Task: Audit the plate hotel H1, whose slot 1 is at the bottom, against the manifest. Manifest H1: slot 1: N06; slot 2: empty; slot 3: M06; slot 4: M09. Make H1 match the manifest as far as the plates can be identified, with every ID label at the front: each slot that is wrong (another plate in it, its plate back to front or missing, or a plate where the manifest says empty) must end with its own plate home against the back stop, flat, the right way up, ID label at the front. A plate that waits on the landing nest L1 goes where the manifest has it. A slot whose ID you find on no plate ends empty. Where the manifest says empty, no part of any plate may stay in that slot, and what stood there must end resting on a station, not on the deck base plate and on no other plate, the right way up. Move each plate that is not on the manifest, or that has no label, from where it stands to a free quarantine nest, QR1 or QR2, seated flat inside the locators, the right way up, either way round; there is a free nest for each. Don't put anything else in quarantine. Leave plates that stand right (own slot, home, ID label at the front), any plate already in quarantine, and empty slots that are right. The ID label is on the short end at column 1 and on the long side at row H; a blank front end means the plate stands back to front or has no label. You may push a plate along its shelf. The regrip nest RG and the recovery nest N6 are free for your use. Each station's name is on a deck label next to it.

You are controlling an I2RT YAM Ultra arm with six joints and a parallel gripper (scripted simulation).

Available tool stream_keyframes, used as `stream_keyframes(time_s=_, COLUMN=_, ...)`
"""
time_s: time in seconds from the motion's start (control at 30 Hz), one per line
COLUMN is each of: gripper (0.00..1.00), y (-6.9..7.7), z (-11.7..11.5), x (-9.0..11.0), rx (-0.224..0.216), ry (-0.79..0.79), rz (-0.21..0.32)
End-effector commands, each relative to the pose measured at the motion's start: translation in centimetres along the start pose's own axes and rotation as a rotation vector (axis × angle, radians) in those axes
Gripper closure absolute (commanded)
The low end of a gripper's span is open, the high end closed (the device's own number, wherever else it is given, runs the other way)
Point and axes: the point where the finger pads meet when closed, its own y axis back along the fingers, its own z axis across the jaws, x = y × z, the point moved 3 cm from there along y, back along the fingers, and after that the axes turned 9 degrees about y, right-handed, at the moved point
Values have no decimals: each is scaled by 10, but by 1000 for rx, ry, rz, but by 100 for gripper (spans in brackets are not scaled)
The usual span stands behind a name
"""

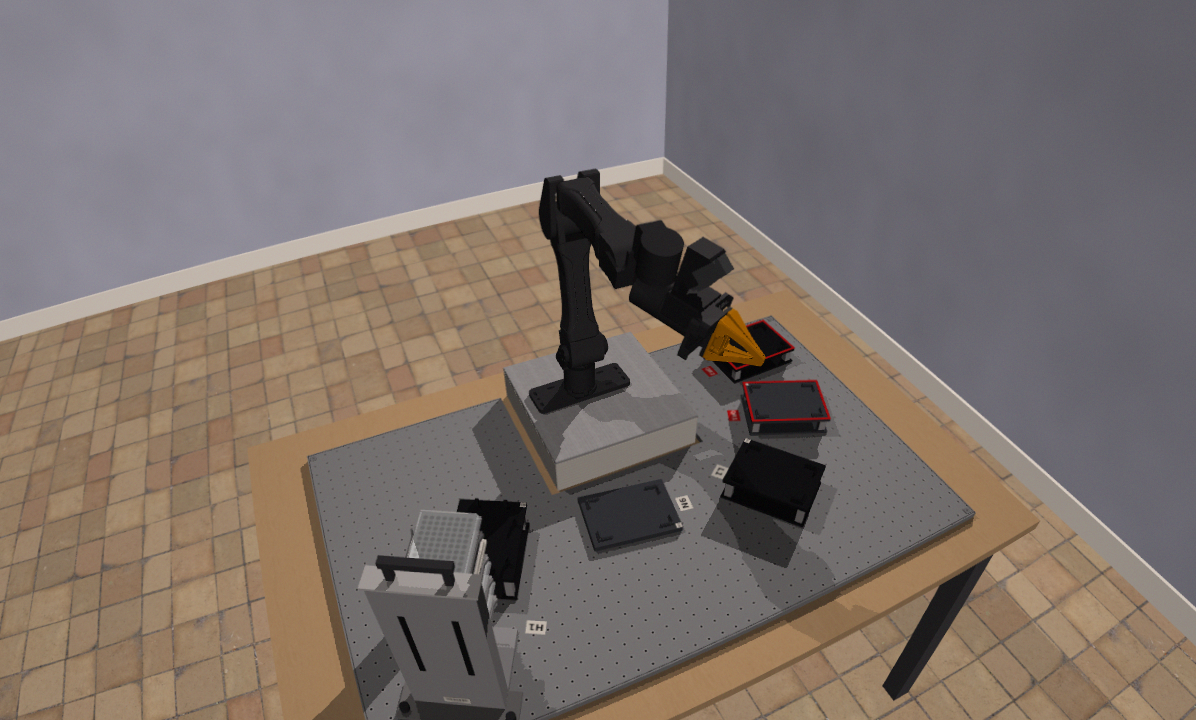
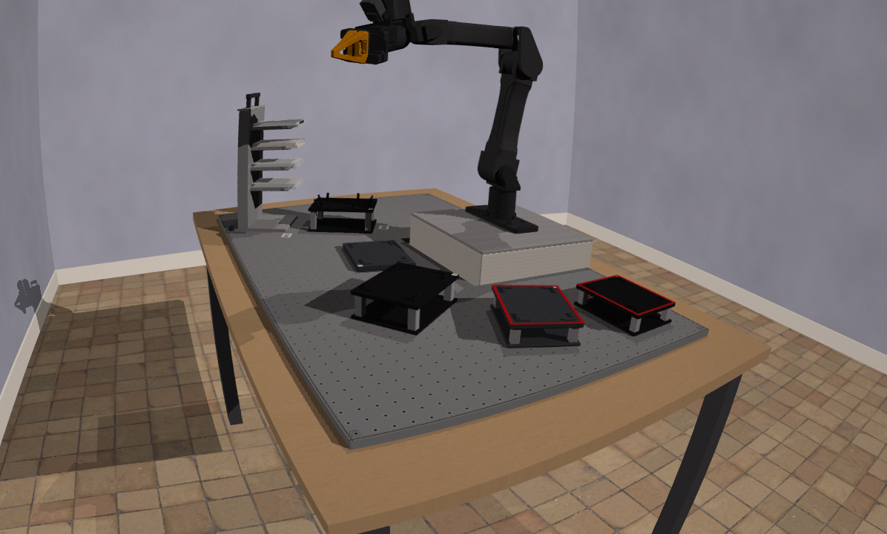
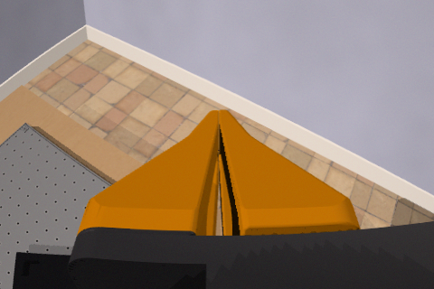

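The plate hotel H1 (image 1: 423,617) stands at the near left corner of the deck; in the exterior view (image 2: 260,165) its four shelves stick out to the right, each with a pale slab on it. A white well plate (image 1: 445,537) shows at the hotel's top. The H1 label is readable in the top view. My gripper (image 1: 734,344) (image 2: 350,47) is shut and empty, high in the air, far from the hotel. In the wrist view the orange fingers (image 3: 219,117) meet with nothing between them, facing the wall and floor.
Two red-rimmed quarantine nests (image 1: 785,401) (image 2: 624,298) lie empty at the right. A raised black nest (image 1: 772,479), the flat nest N6 (image 1: 629,514) and a black nest (image 1: 499,537) beside the hotel also hold nothing. The arm's grey pedestal (image 1: 602,411) stands mid-deck.
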Motion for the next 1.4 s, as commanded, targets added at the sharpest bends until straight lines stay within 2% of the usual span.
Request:
stream_keyframes(time_s=0.0, gripper=100, y=-2, z=-1, x=-4, rx=4, ry=-40, rz=47)
stream_keyframes(time_s=0.07, gripper=100, y=-3, z=-5, x=4, rx=13, ry=-55, rz=68)
stream_keyframes(time_s=0.1, gripper=100, y=5, z=-8, x=0, rx=30, ry=-47, rz=53)
stream_keyframes(time_s=0.13, gripper=100, y=3, z=-3, x=18, rx=19, ry=-63, rz=80)
stream_keyframes(time_s=0.17, gripper=100, y=-4, z=-6, x=13, rx=17, ry=-70, rz=92)
stream_keyframes(time_s=0.27, gripper=100, y=-8, z=-1, x=19, rx=5, ry=-107, rz=152)
stream_keyframes(time_s=0.3, gripper=100, y=-7, z=-4, x=24, rx=14, ry=-110, rz=155)
stream_keyframes(time_s=0.33, gripper=100, y=3, z=-7, x=19, rx=33, ry=-100, rz=133)
stream_keyframes(time_s=0.37, gripper=100, y=-8, z=-5, x=30, rx=16, ry=-124, rz=178)
stream_keyframes(time_s=0.4, gripper=100, y=-9, z=-2, x=32, rx=10, ry=-135, rz=199)
stream_keyframes(time_s=0.47, gripper=100, y=-9, z=-2, x=32, rx=10, ry=-135, rz=199)
stream_keyframes(time_s=0.53, gripper=100, y=-10, z=0, x=37, rx=7, ry=-158, rz=240)
stream_keyframes(time_s=0.57, gripper=100, y=-3, z=-3, x=33, rx=24, ry=-151, rz=222)
stream_keyframes(time_s=0.6, gripper=100, y=-10, z=-1, x=43, rx=12, ry=-173, rz=264)
stream_keyframes(time_s=0.7, gripper=100, y=-11, z=2, x=51, rx=10, ry=-207, rz=329)
stream_keyframes(time_s=0.73, gripper=100, y=-10, z=-1, x=56, rx=18, ry=-210, rz=331)
stream_keyframes(time_s=0.77, gripper=100, y=1, z=-3, x=51, rx=37, ry=-203, rz=311)
stream_keyframes(time_s=0.8, gripper=100, y=-1, z=2, x=67, rx=26, ry=-217, rz=338)
stream_keyframes(time_s=0.83, gripper=100, y=-1, z=2, x=71, rx=26, ry=-217, rz=338)
stream_keyframes(time_s=0.87, gripper=100, y=-3, z=2, x=75, rx=23, ry=-231, rz=366)
stream_keyframes(time_s=0.9, gripper=100, y=-10, z=2, x=70, rx=17, ry=-233, rz=378)
stream_keyframes(time_s=0.97, gripper=100, y=-11, z=5, x=75, rx=13, ry=-252, rz=420)
stream_keyframes(time_s=1.03, gripper=100, y=-11, z=5, x=75, rx=13, ry=-252, rz=420)
stream_keyframes(time_s=1.17, gripper=100, y=-9, z=7, x=86, rx=16, ry=-295, rz=511)
stream_keyframes(time_s=1.2, gripper=100, y=0, z=4, x=79, rx=35, ry=-287, rz=485)
stream_keyframes(time_s=1.23, gripper=100, y=3, z=2, x=85, rx=43, ry=-293, rz=489)
stream_keyframes(time_s=1.27, gripper=100, y=3, z=8, x=101, rx=32, ry=-306, rz=519)
stream_keyframes(time_s=1.3, gripper=100, y=4, z=9, x=104, rx=31, ry=-303, rz=519)
stream_keyframes(time_s=1.33, gripper=100, y=4, z=10, x=107, rx=31, ry=-316, rz=543)
stream_keyframes(time_s=1.37, gripper=100, y=-5, z=9, x=104, rx=23, ry=-318, rz=561)
